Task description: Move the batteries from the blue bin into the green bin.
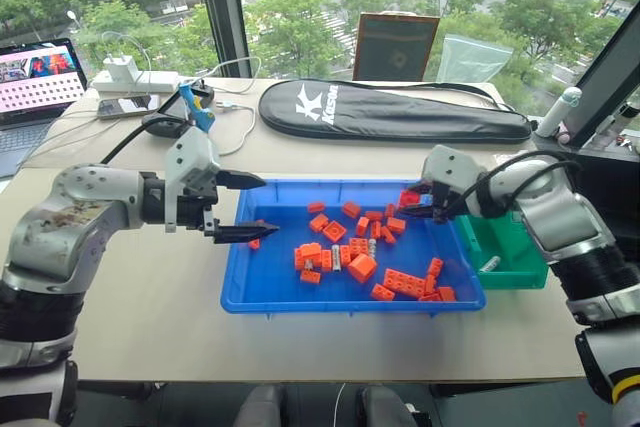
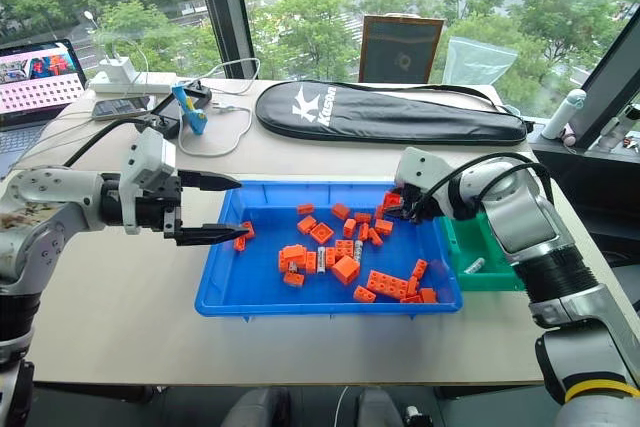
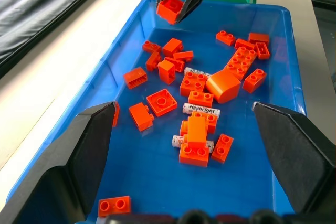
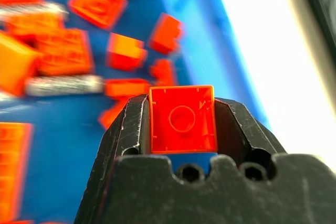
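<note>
Pinching a small orange plastic toy brick — not a battery — the right gripper hovers over the shallow bright-blue plastic bin, left gripper fingers spread.

I see a beige table carrying the blue bin at centre, the green bin touching its right side, a black racket cover behind, and a laptop, power strip and cables far left.

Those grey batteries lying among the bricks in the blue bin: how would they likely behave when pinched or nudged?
The batteries are smooth cylinders lying flat, so a nudge would probably roll them. They look stiff. Orange bricks crowd them, which may block a clean pinch.
</note>
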